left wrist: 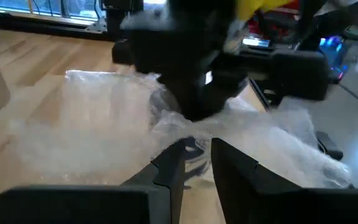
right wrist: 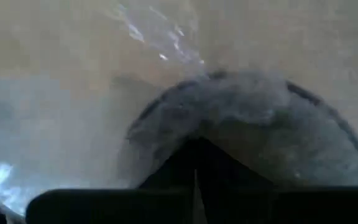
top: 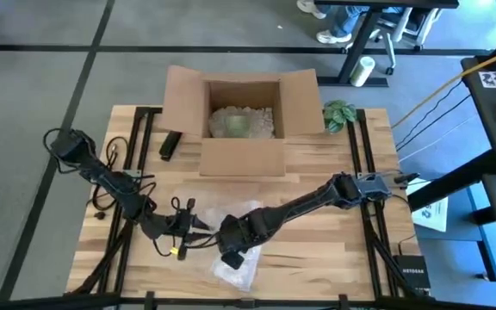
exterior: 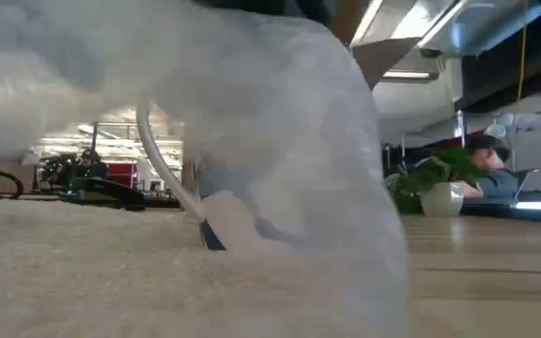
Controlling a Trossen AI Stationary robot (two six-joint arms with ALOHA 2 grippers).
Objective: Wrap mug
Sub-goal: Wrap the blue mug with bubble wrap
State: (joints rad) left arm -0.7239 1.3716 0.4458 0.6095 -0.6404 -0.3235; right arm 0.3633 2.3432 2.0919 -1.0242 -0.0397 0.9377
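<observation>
High view: both grippers close together at the near middle of the wooden table (top: 334, 250), over a crumpled sheet of clear bubble wrap (top: 235, 263), left gripper (top: 195, 226) just left of right gripper (top: 231, 256), which presses down into the wrap. Left wrist view: fingers (left wrist: 169, 171) nearly together, nothing pinched between them, white mug (left wrist: 166, 102) partly visible beneath the film under the right gripper; right wrist view: fingers meeting at one point, clenched, grey round mug body (right wrist: 253, 118) just ahead. Far side: open cardboard box (top: 241, 116) with padding inside, small plant (top: 340, 114) to its right.
</observation>
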